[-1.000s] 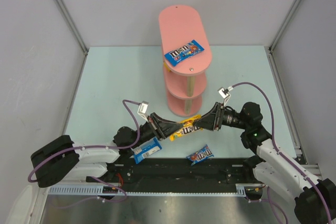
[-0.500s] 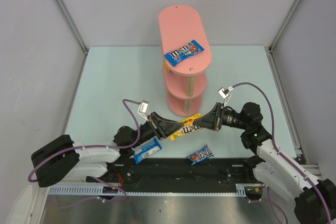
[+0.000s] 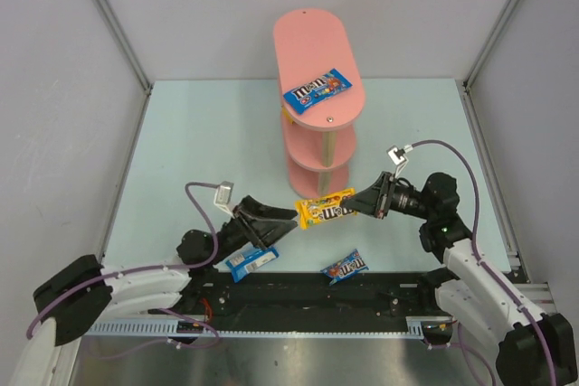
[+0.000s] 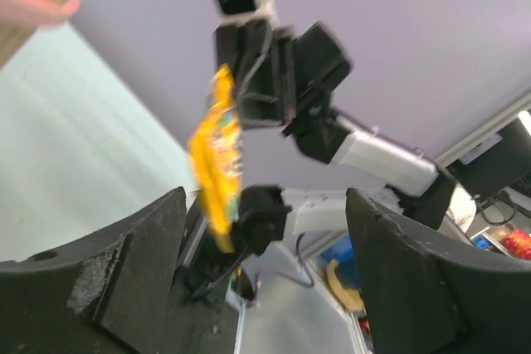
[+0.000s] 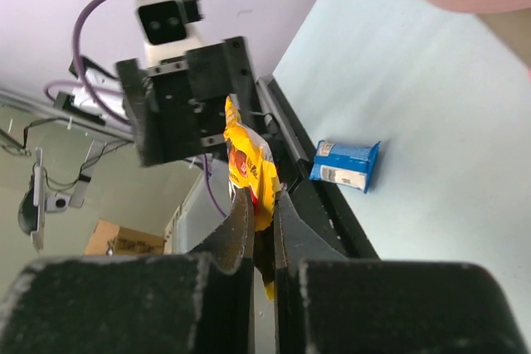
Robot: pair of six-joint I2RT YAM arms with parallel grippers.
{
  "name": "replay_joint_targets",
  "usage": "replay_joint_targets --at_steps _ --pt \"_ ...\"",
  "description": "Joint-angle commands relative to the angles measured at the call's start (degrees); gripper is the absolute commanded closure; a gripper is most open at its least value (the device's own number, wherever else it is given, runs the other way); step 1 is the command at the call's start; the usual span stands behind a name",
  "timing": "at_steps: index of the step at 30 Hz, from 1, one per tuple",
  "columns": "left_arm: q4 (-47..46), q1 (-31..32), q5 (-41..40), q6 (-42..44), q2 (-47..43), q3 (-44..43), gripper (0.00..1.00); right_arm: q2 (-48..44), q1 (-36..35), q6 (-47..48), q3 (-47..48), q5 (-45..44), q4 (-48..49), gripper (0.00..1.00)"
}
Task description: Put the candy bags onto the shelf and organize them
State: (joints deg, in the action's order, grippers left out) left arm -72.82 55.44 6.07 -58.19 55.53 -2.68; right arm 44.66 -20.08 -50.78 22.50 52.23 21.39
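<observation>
Reads "m&m's" in white on the blue packet (image 3: pixel 316 89) lying flat at the near end of the pink shelf's (image 3: pixel 312 38) top board; same lettering, dark, on the yellow packet (image 3: pixel 326 212). Held off the counter (image 3: pixel 199 133) in front of the shelf's foot, that yellow packet, pinched at its right end by the right claw (image 3: pixel 355 205), pressed together on the wrapper. Spread wide, the left claw (image 3: pixel 291 223), just left of the yellow packet and not touching it (clear gap in the left wrist view). Down near the counter's front edge, a second blue packet (image 3: pixel 251 261) beside the left arm and a third blue packet (image 3: pixel 345 267) apart to its right, this last one also reading "m&m's". Pale mint counter, plain grey-lilac walls (image 3: pixel 54 88), metal frame posts (image 3: pixel 109 20) at the corners.
</observation>
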Motion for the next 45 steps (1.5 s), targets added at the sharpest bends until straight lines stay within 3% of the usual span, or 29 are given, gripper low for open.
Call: replay_joint_targets --at_steps 1,7,9,12,16,25,31,36,41,45 --pt "-22.56 -1.74 -2.11 -0.34 -9.09 7.33 0.16 -1.95 5.39 2.87 1.14 2.7 -4.3 1.0" --pt "-2.72 -2.09 -3.78 3.17 -25.28 8.13 0.12 -6.87 16.55 10.52 3.77 0.34 -21.09 1.0" --pt "0.47 -2.09 -3.96 4.05 -28.09 7.86 0.11 -7.4 19.62 12.98 5.7 -3.44 -28.04 1.0" --pt "3.99 -2.35 -3.87 4.32 -31.79 8.13 0.11 -8.01 23.06 12.56 7.46 -7.31 -30.0 1.0" --pt "4.18 -2.44 -3.43 3.53 -32.94 8.83 0.11 -7.23 26.74 7.91 9.39 -10.56 -26.58 1.0" --pt "4.61 -2.62 0.35 2.91 -30.66 6.55 0.12 1.11 28.07 4.29 17.13 -19.44 -17.27 1.0" --pt "8.37 -2.62 1.85 4.14 -29.6 4.53 0.12 12.01 27.81 4.73 24.69 -17.78 -13.66 1.0" --pt "13.49 -2.97 0.97 5.81 -31.09 3.64 0.12 22.2 26.76 4.99 31.19 -10.05 -11.28 1.0" --pt "16.21 -3.32 0.44 5.81 -33.2 3.91 0.12 33.71 22.63 3.85 38.92 -2.93 -7.6 1.0" --pt "17.18 -3.32 0.35 5.46 -33.73 4.08 0.12 38.82 18.16 3.85 42.18 -3.36 -5.66 1.0"
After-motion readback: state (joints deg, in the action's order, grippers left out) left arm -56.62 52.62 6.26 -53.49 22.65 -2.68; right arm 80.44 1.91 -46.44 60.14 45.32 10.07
